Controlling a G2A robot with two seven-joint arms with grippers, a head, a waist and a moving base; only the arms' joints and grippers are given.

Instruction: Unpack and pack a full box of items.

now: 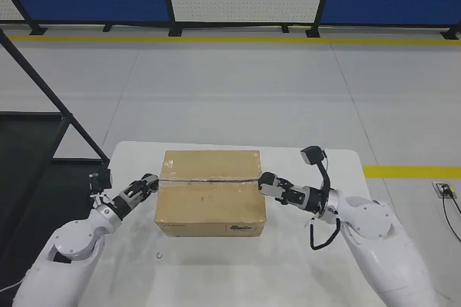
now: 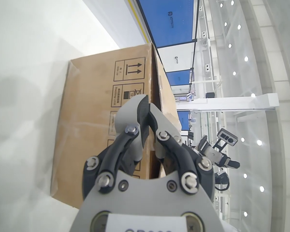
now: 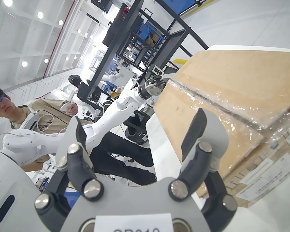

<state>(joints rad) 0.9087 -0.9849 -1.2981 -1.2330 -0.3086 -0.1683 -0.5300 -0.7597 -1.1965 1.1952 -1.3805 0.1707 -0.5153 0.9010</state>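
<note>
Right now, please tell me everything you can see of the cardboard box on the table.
The cardboard box is brown, closed, and stands flat in the middle of the white table. Clear tape covers the seam between its top flaps. Printed symbols mark one end, paper labels the other. The shut left gripper is at one end of the seam, the open right gripper at the other.

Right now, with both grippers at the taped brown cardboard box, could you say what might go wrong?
Clear tape seals the seam of the brown cardboard box, so pulling might drag it across the white table. The left gripper, shut at the seam's end, could tear cardboard. The open right gripper grips nothing to steady it.
</note>
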